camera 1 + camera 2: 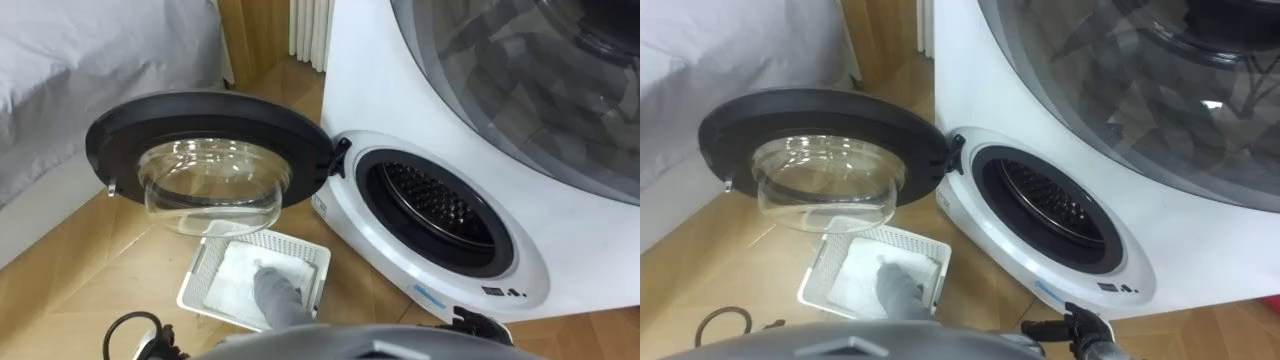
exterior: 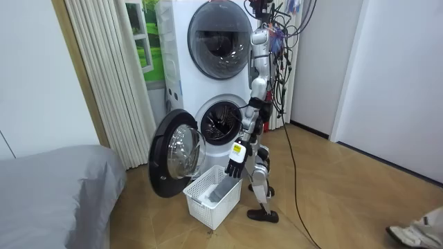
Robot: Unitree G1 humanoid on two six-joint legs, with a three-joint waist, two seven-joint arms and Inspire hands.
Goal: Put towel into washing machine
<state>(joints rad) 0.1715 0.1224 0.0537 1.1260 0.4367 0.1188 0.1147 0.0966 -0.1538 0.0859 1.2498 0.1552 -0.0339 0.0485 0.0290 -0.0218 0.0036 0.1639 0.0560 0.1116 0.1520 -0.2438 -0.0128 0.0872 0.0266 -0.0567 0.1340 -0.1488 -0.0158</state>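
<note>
The robot stands close in front of the washing machine (image 1: 560, 230), whose white front fills the right half of the eye views. Its round door (image 1: 205, 125) hangs wide open in the upper left of those views, the clear glass bowl bulging downward. The dark drum (image 1: 435, 205) gapes just right of centre with nothing in it.

On the wooden floor below the door, at the lower centre of the frame, sits a white slatted basket (image 1: 285, 240). The grey towel (image 1: 275, 295) is not in the machine. One end lies in the basket on top of a white cloth (image 1: 230, 280), and the rest rises in a bunched column toward the robot's chest.

In the room view the same towel slants up out of the basket, at the lower middle of the frame, to the left hand (image 2: 234, 166). That hand hangs just above the basket's near rim with its fingers open at the towel's top end.

The right hand (image 1: 1080, 327) shows at the bottom right of the eye views, low beside the machine's front. Its dark fingers are loosely stretched out and hold nothing.

A second machine (image 2: 218, 31) is stacked above the first, pale curtain folds (image 2: 104, 76) hang at the room view's left, and a bed (image 2: 48, 187) with a grey cover takes the lower left corner.
</note>
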